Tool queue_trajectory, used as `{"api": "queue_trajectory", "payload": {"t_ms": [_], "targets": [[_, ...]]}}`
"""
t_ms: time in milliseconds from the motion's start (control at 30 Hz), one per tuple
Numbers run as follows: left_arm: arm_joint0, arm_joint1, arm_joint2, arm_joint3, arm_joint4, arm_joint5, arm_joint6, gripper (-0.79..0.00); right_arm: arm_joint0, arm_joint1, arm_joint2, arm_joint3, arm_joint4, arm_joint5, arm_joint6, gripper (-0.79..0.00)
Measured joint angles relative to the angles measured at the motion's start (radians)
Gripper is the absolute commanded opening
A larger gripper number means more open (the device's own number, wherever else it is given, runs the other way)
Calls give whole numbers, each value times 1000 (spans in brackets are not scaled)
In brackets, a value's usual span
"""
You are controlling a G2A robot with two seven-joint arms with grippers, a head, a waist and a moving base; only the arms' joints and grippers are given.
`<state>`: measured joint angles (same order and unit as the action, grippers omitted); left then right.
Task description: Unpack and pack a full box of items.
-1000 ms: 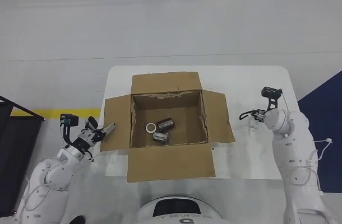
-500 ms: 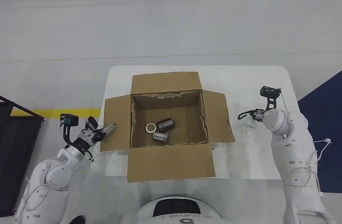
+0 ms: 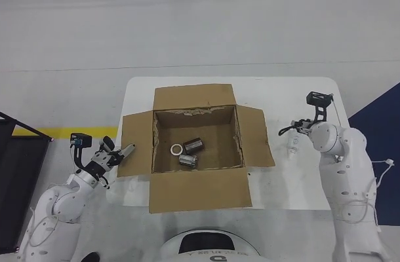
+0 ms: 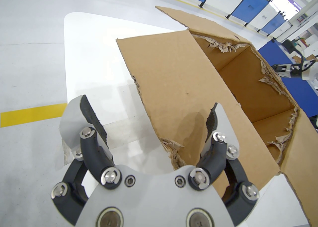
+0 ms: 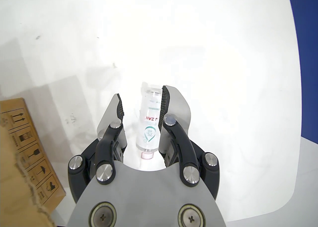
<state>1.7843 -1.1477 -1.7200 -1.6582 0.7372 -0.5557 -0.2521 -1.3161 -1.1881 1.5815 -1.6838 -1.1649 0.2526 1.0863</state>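
1. Right gripper (image 5: 142,92) has drawn back slightly in the last second; its jaws stand partly apart, gripping nothing; the small clear bottle (image 5: 148,123) lies between them on the table (image 5: 198,39), right of the box (image 3: 195,112).
2. Left gripper (image 4: 149,102) unmoved; wide open, empty, beside the box's left flap.
3. Judgement: bottle unpacked; three items (image 3: 187,152) remain inside.

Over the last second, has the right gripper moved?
Yes. The right gripper has shifted slightly toward the far edge of the table.

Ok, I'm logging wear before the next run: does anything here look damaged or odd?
Yes: the cardboard box has ragged, torn edges along its top rim and flap folds. Nothing else stands out.
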Motion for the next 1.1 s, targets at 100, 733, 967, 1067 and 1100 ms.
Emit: {"api": "queue_trajectory", "payload": {"t_ms": [100, 733, 967, 1067, 1100], "targets": [[0, 0, 0, 0, 0, 0, 0, 0, -36, -2, -30, -137, 4, -17, 15, -493], [0, 0, 0, 0, 0, 0, 0, 0, -34, -27, -259, -396, 154, -111, -106, 0], [0, 0, 0, 0, 0, 0, 0, 0, -22, -26, -332, -404, 75, -158, -92, 0], [0, 0, 0, 0, 0, 0, 0, 0, 37, -31, -462, -408, -58, -277, -48, 0], [0, 0, 0, 0, 0, 0, 0, 0, 59, -35, -502, -400, -89, -299, -37, 0]]}}
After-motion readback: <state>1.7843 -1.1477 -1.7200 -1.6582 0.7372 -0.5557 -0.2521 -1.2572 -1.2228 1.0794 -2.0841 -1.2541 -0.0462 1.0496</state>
